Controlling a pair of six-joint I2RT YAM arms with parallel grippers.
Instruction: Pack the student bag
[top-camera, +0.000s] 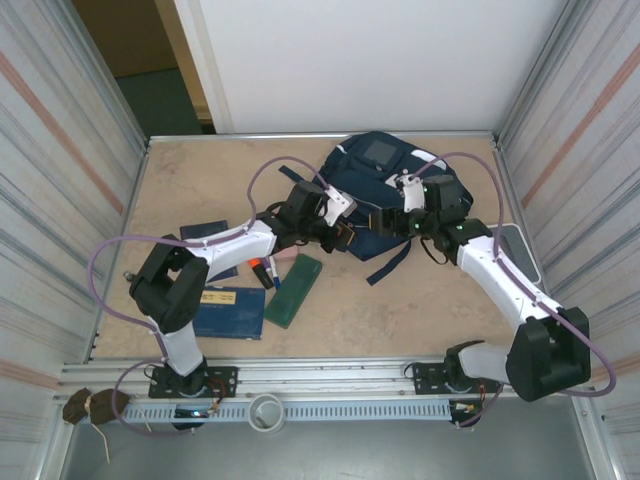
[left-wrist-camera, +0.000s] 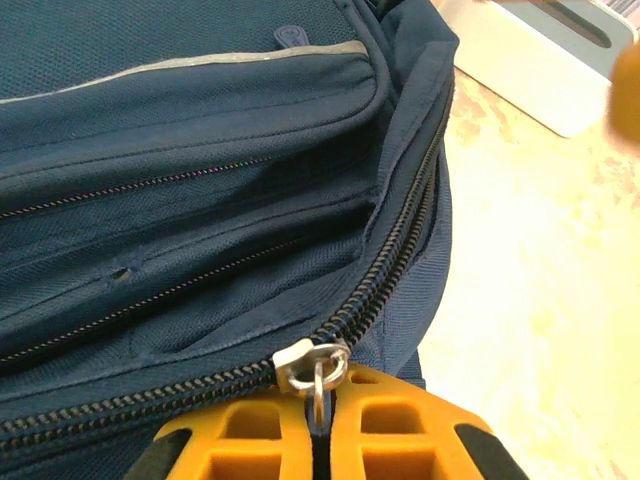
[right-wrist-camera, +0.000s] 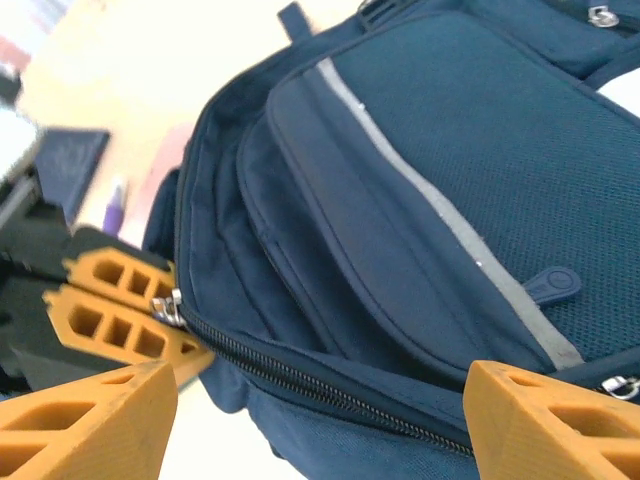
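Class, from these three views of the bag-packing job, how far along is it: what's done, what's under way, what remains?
Done: nothing visibly packed; on the student bag the main zip looks closed. Under way: the left fingers are shut on the zip pull, the right fingers open over the bag's front edge. Remaining: unzip, then load the notebooks, green case and pens lying on the table.
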